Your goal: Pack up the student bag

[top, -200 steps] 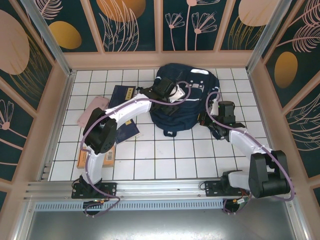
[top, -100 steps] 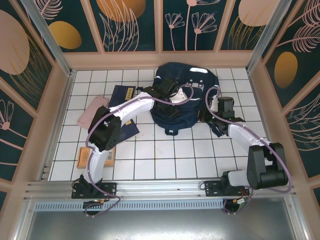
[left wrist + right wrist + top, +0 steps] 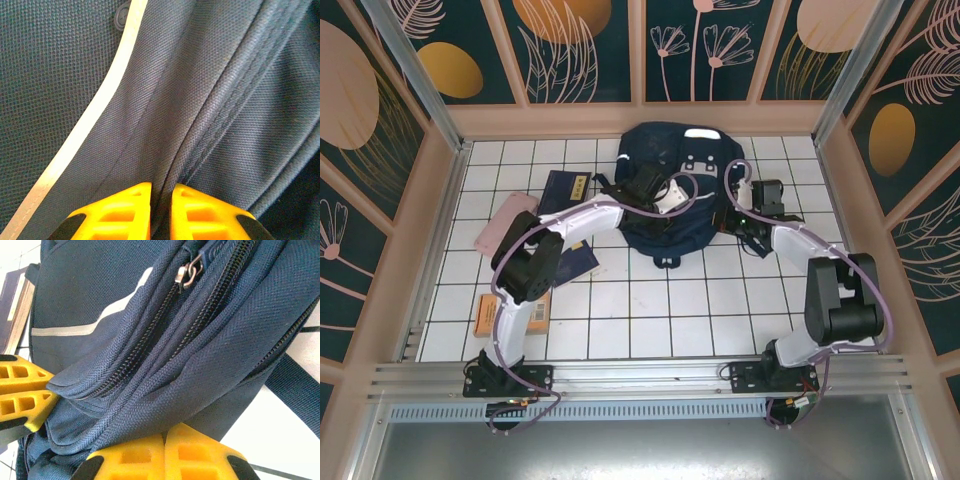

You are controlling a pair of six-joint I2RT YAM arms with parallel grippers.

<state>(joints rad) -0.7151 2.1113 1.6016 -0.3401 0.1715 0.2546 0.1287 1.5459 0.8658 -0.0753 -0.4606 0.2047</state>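
The student bag, navy blue with a white reflective stripe, lies on the tiles at the back centre. My left gripper sits on its left top. In the left wrist view its yellow fingers stand almost together, and the left gripper pinches a fold of the bag's fabric beside a seam. My right gripper is at the bag's right side. In the right wrist view the right gripper is shut on the edge of the bag fabric under the zips, with a metal zip pull above.
Two navy booklets, a pink case and an orange book lie on the white tiles left of the bag. Wooden walls enclose the floor on three sides. Bare tiles stretch in front of the bag.
My left gripper has closed onto a fold of the bag. The right gripper has moved toward the back wall, and the bag has bunched up and shifted mainly to the left.
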